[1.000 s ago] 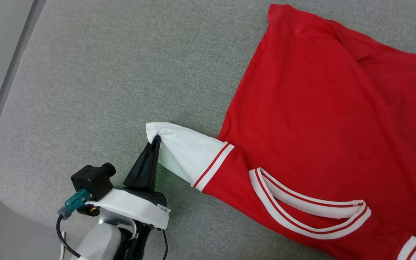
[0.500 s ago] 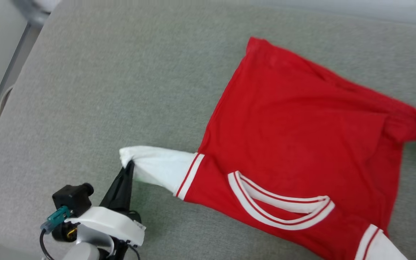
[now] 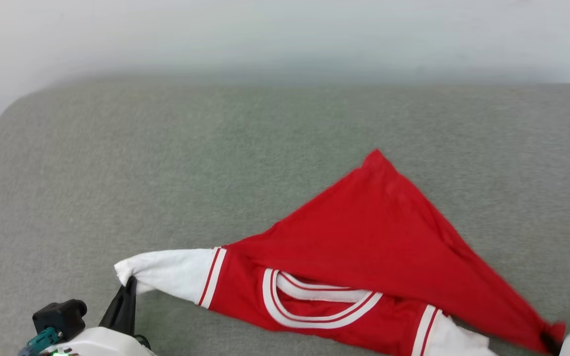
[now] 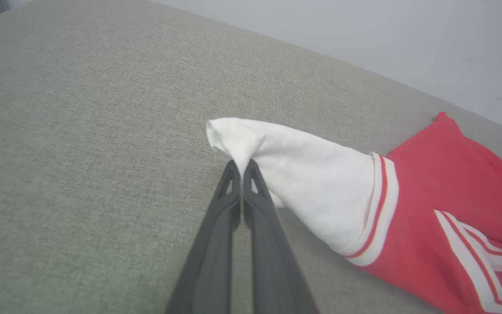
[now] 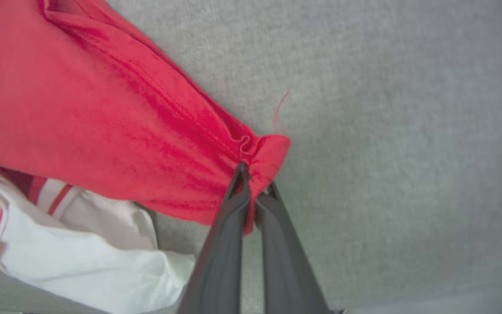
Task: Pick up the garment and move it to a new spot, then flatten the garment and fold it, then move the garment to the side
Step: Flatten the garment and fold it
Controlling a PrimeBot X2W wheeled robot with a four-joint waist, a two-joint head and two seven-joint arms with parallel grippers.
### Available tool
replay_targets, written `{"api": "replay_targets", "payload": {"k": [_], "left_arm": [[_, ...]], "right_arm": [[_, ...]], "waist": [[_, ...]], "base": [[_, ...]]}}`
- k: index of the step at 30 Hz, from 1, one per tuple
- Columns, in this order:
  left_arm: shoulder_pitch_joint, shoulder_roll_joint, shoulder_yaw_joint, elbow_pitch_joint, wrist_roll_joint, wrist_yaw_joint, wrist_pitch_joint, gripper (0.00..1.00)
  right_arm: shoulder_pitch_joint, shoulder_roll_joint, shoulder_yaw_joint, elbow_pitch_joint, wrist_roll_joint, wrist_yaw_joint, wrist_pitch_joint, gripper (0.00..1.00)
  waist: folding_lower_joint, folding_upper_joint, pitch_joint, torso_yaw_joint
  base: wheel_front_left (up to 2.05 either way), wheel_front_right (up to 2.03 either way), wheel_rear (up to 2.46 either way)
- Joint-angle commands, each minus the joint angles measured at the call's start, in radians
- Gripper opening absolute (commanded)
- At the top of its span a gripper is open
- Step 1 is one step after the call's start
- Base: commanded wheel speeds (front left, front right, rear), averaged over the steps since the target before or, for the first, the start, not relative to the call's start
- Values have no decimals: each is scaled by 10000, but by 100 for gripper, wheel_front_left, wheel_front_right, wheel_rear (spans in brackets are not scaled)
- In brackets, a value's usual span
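Note:
The garment (image 3: 364, 237), a red jersey with white sleeves and striped collar, lies on the grey cushioned surface (image 3: 166, 163), its lower part folded over toward the collar in a red triangle. My left gripper (image 3: 129, 286) is shut on the tip of the white sleeve (image 4: 303, 174), at the lower left of the head view; in the left wrist view the left gripper (image 4: 242, 168) pinches the cloth. My right gripper (image 5: 254, 174) is shut on a bunched red hem corner (image 5: 264, 150), at the lower right corner of the head view (image 3: 549, 341). The lettering is hidden.
The grey surface stretches wide to the left and behind the garment, with a rounded corner at the far left (image 3: 13, 106). A pale wall (image 3: 285, 34) rises behind its back edge. The second white sleeve (image 5: 81, 253) lies under the red fold.
The head camera has tilted up. My right gripper has pulled the hem corner over toward the near side, folding the red body across the jersey. My left gripper still holds the sleeve tip.

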Motion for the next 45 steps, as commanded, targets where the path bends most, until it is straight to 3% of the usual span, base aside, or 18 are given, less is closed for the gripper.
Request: {"api": "replay_targets", "payload": {"k": [1, 6, 11, 13, 22, 27, 31, 40, 45], "left_arm": [[206, 37, 58, -99, -45, 118, 55, 0], [537, 193, 67, -209, -88, 252, 238, 0], [680, 204, 32, -346, -142, 350, 339, 0], [685, 200, -34, -409, -130, 353, 414, 0], [188, 169, -234, -727, -3, 317, 537, 0], [-201, 99, -312, -892, 94, 290, 463, 0], [-604, 1, -448, -991, 193, 188, 425, 0], [-1565, -319, -870, -916, 409, -184, 275, 0], [-2012, -471, -986, -813, 492, -355, 147, 0]], "right_arm": [[596, 348, -134, -250, -98, -15, -52, 0], [2246, 1216, -392, -671, -122, -15, -286, 0], [2726, 1404, -42, -77, 785, -13, -919, 0], [2522, 1418, 183, 226, 1154, -12, -1531, 100], [586, 1288, 539, 321, 95, -12, -5377, 100], [-981, 758, 1137, 1121, -156, -12, -5967, 100], [-2348, 16, 2023, 1887, 56, -12, -5208, 100], [-4900, -1891, 4709, 2644, 1130, -12, -1279, 100], [-5750, -2307, 5699, 2957, 1274, -12, -434, 100]], "waist": [[1, -1, -562, -615], [1, -1, -810, -857], [1, -1, -889, -989], [1, -1, -878, -1002], [1, -1, -466, -720], [1, -1, -23, -435], [1, -1, 430, -142], [1, -1, 1342, 632], [1, -1, 1796, 952]], "base": [[0, 0, 0], [0, 0, 0], [0, 0, 0], [0, 0, 0], [0, 0, 0], [0, 0, 0], [0, 0, 0], [0, 0, 0], [0, 0, 0]]}}
